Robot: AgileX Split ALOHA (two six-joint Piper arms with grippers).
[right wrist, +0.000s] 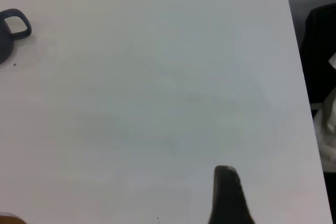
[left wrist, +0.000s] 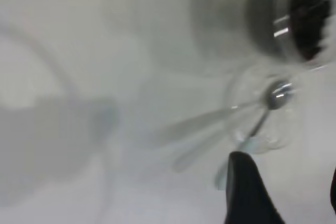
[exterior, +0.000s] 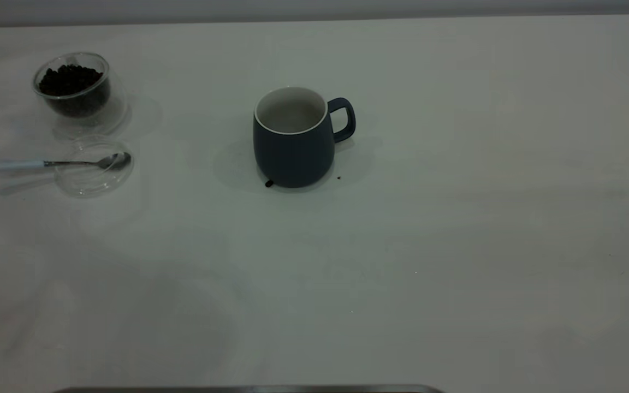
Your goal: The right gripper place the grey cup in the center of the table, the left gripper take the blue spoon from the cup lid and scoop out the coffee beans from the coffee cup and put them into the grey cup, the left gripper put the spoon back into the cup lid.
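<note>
A: Where does the blue spoon [exterior: 52, 162] lie from the left tool [left wrist: 286, 192]?

B: Just ahead of it. In the left wrist view the pale handle end sits right off the one dark finger [left wrist: 247, 190] that shows, and the shiny bowl rests farther out in the cup lid [exterior: 94, 188]. The coffee cup [exterior: 77, 90] with its coffee beans [exterior: 70, 79] stands beyond the lid.

A: Its long axis?

B: It runs away from the tool, handle nearest, bowl farthest, so the handle looks to be the part to take.

A: Is the tool released or clenched?

B: Spread apart, I judge; a second dark edge shows well off to the side, with nothing between.

A: And the right tool [right wrist: 228, 195]?

B: Only one finger shows, over bare desk [exterior: 456, 245], so I cannot tell. The grey cup [exterior: 292, 139] stands mid-desk, well off from it, a stray bean [exterior: 269, 183] at its base. The left arm is much the nearer to the spoon
</note>
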